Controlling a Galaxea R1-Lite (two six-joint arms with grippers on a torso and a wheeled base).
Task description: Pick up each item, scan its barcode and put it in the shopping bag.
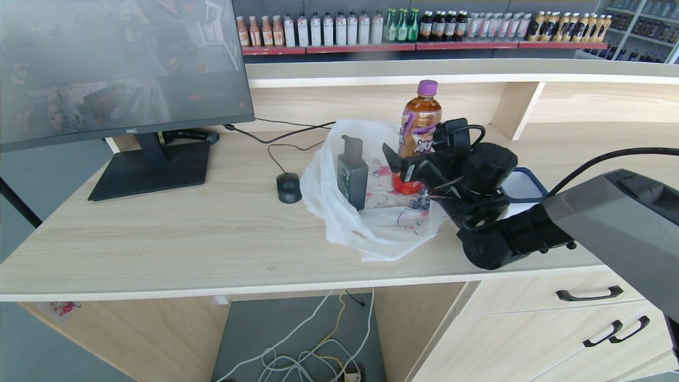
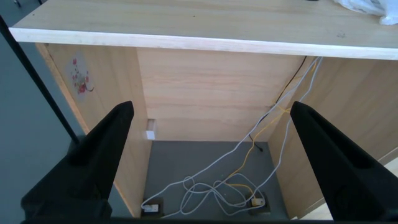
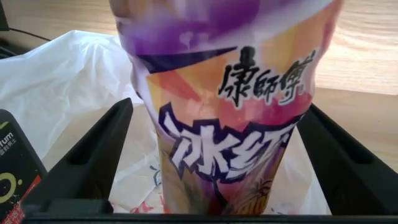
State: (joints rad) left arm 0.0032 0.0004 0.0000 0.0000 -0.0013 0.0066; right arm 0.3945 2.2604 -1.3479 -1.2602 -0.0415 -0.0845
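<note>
A tea bottle (image 1: 420, 119) with a purple cap and an orange-purple label (image 3: 230, 93) stands upright over the open white shopping bag (image 1: 345, 223). My right gripper (image 1: 406, 167) is open around the bottle's lower half, one finger (image 3: 93, 162) on each side of it. A dark pump bottle (image 1: 352, 178) stands upright inside the bag, just left of the tea bottle, and its corner (image 3: 15, 168) shows beside the bag's plastic (image 3: 68, 68). My left gripper (image 2: 211, 106) hangs open in front of the desk's front edge, with nothing between its fingers.
A monitor (image 1: 122, 63) stands at the back left, with a dark handheld device (image 1: 191, 136) behind its stand. A black mouse (image 1: 288, 187) lies left of the bag. A blue-rimmed tray (image 1: 522, 185) sits to the right. A raised counter ledge (image 1: 461, 71) runs behind. Cables (image 2: 217, 183) lie under the desk.
</note>
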